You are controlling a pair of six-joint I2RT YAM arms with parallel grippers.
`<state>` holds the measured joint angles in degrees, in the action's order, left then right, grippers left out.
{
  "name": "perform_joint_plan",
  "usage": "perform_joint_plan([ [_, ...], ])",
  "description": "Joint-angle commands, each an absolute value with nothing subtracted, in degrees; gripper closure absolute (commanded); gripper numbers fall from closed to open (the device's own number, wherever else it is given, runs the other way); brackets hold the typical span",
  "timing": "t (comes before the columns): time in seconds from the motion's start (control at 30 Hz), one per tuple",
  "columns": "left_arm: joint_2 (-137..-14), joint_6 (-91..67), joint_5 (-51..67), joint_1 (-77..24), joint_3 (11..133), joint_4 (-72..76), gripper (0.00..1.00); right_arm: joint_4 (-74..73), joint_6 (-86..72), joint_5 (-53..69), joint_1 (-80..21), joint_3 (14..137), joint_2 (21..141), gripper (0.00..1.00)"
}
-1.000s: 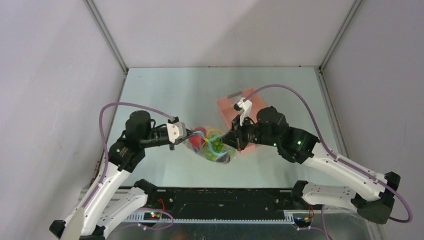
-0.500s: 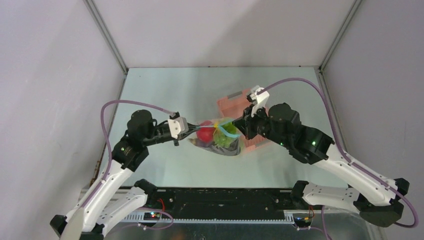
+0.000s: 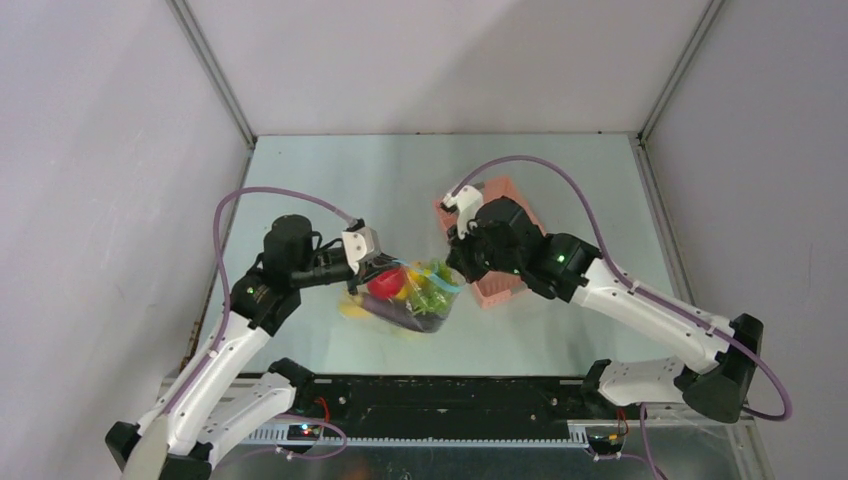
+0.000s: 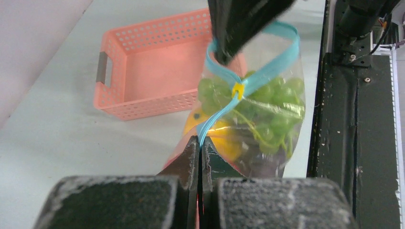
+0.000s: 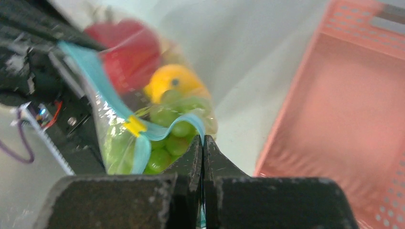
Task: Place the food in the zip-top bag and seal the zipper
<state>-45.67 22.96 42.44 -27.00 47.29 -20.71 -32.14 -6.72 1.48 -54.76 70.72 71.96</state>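
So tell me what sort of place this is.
Probably a robot lab test cell: plain walls box in a table, two robot arms are bolted at its near edge, and the food in the zip-top bag looks like toys.

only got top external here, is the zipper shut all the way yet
Observer: No. The left wrist view shows the zipper joined up to the yellow slider, then parted into an open loop.
Operator: what is the left end effector pinching
Observer: The left end effector is shut on the zipper's joined end.
Operator: and the right one
Observer: The right end effector is shut on one side of that loop, just past the slider, in front of the green grapes.
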Motion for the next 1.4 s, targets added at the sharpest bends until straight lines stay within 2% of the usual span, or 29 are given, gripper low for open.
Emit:
perform_joint_plan([
  [0.0,-43.9,25.7,43.9,-27.2,50.5,-21.6,1.0,-29.7,-11.8,-11.6,-51.9,71.0,65.3,1.0],
  [0.17,-42.1,27.9,41.2,-27.2,49.9,-24.8,1.0,-27.6,-14.7,-14.2,-47.7,64.9,56.6,1.0],
  [0.3,-41.5,27.8,40.3,-27.2,48.3,-23.8,1.0,-25.9,-15.0,-10.3,-46.2,62.2,52.5,1.0],
  [0.57,-43.1,26.3,44.6,-27.2,50.0,-22.7,0.98,-19.5,-10.0,14.4,-46.6,61.0,56.4,1.0],
  [0.6,-43.7,26.6,45.7,-27.3,50.3,-23.1,0.83,-18.7,-10.0,15.6,-46.8,61.1,57.5,1.0],
  [0.63,-44.1,27.5,46.3,-27.3,51.0,-24.3,0.74,-17.2,-10.0,17.6,-46.9,61.1,58.1,1.0],
  [0.67,-44.8,28.0,47.5,-27.3,51.4,-25.0,0.57,-16.4,-10.5,18.2,-46.9,61.1,59.1,1.0],
  [0.7,-45.2,29.5,47.9,-27.4,52.0,-26.3,0.48,-14.9,-10.7,19.4,-46.9,61.2,59.4,1.0],
  [0.73,-45.7,30.3,48.2,-27.5,52.5,-28.1,0.33,-14.3,-11.4,19.9,-46.8,61.2,60.0,1.0],
  [0.77,-45.9,32.4,48.2,-27.7,53.2,-29.0,0.25,-13.1,-11.8,20.3,-46.8,61.1,60.1,1.0],
  [0.8,-46.3,33.5,47.9,-28.1,53.6,-31.0,0.13,-12.6,-12.7,20.5,-46.8,61.1,60.4,1.0],
  [0.87,-47.0,37.1,47.6,-28.9,55.0,-34.2,0.02,-11.5,-14.2,20.5,-46.7,61.2,60.6,1.0],
  [1.13,-48.7,39.9,46.1,-34.3,54.8,-35.6,0.01,-11.5,-21.8,16.2,-46.7,62.0,61.1,1.0],
  [1.33,-49.5,32.9,42.7,-35.8,51.7,-25.9,0.14,-10.6,-22.6,16.1,-47.8,62.0,61.3,1.0],
  [1.37,-49.6,32.6,42.4,-35.9,51.4,-24.6,0.19,-10.8,-22.6,16.0,-47.8,62.0,61.3,1.0],
])
